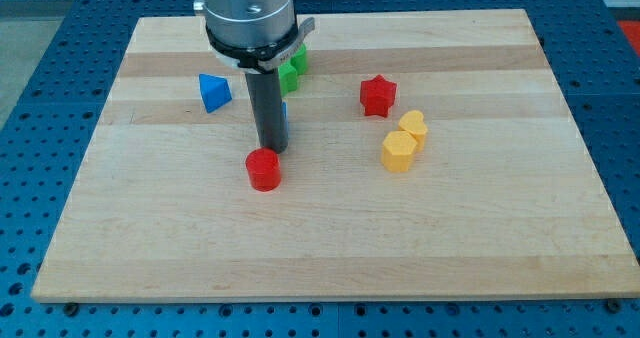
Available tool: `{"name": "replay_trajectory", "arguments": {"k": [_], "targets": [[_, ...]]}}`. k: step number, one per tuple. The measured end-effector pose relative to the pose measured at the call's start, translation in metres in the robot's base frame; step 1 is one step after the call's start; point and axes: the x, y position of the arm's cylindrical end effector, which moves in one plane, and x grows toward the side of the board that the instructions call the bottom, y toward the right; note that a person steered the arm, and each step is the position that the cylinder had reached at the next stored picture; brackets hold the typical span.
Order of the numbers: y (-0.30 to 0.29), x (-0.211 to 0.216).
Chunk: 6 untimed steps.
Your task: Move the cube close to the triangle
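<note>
A blue triangle block [213, 92] lies on the wooden board at the view's upper left. A blue block, likely the cube [284, 119], is almost fully hidden behind my rod; only a sliver shows on the rod's right side. My tip [270, 149] rests on the board just in front of that blue block and just above a red cylinder [264, 169]. The triangle is to the left of and a little above the tip.
A green block [293, 69] sits above the rod, partly hidden by the arm. A red star [378, 95] lies to the right. Two yellow blocks [413, 127] [398, 151] touch each other further right. The board [480, 238] has edges on all sides.
</note>
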Motion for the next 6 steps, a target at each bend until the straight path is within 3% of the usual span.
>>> {"name": "replay_trajectory", "arguments": {"k": [2, 3, 6], "targets": [[0.056, -0.01], [0.056, -0.028], [-0.07, -0.031]]}}
